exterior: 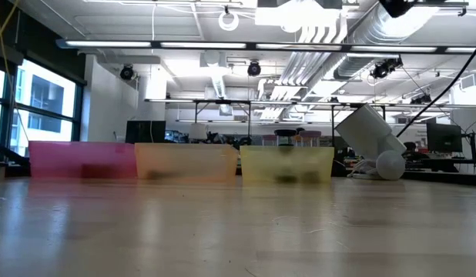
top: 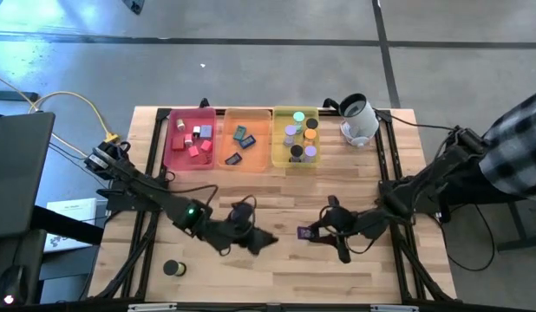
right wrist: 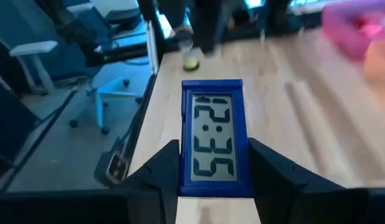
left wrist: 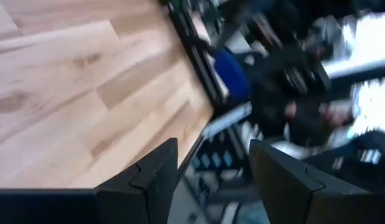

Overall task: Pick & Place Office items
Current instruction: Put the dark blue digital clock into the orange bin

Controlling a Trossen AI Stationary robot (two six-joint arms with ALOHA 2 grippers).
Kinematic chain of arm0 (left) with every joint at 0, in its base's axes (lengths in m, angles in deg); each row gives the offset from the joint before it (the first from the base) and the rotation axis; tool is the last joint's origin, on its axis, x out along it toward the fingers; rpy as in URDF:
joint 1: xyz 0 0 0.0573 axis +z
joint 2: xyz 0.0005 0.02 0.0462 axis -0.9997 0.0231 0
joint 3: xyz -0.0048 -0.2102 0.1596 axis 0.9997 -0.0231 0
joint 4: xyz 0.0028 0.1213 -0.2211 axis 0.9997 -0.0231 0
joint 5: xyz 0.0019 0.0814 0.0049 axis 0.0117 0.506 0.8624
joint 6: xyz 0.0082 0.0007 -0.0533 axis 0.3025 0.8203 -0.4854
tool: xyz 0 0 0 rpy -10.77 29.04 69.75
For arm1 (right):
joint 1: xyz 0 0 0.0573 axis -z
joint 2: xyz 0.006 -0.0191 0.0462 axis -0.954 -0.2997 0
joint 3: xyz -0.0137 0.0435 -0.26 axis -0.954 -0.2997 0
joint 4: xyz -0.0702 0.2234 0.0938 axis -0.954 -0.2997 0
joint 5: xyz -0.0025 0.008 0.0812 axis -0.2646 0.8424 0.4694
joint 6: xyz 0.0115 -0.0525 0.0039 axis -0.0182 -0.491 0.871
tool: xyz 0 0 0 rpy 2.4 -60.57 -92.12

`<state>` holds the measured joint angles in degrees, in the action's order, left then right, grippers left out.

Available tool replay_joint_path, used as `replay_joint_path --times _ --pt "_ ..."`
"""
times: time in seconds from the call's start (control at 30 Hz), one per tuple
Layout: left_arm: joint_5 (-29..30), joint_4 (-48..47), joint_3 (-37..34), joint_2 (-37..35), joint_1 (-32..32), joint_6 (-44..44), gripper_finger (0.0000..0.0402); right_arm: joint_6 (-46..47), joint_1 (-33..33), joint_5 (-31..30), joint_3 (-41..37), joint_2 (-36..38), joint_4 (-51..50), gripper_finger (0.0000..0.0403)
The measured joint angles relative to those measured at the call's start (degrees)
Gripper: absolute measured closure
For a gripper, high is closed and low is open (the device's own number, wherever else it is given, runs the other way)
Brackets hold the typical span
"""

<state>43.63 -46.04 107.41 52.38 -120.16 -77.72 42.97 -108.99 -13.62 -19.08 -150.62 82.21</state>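
Pale wood-plank tabletop (top: 277, 195) with visible grain, three translucent plastic trays (top: 247, 139), glossy blue plastic-framed clock (right wrist: 213, 140), matt black tool fingers (right wrist: 276, 177)

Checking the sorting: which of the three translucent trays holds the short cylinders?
The yellow translucent tray, the one nearest the white rounded device. It holds the cylinders; the pink holds cubes, the orange flat dark rectangles.

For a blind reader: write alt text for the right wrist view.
The right gripper holds a blue digital clock between its two dark fingers, display reading 12:35 sideways. Beyond it lie the wooden table and a small green cylinder near its edge.
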Motion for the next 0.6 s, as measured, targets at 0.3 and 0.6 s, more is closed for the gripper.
replay_joint_path --times 0.3,0.6 --pt "-0.4 4.7 0.0 0.0 6.1 -12.5 0.0209 -10.0 0.1 -9.1 6.0 1.1 -6.5 0.0264" --pt "-4.4 13.9 0.0 0.0 11.3 -7.2 0.0209 -11.6 2.3 -13.2 6.1 1.1 -11.1 0.0264"
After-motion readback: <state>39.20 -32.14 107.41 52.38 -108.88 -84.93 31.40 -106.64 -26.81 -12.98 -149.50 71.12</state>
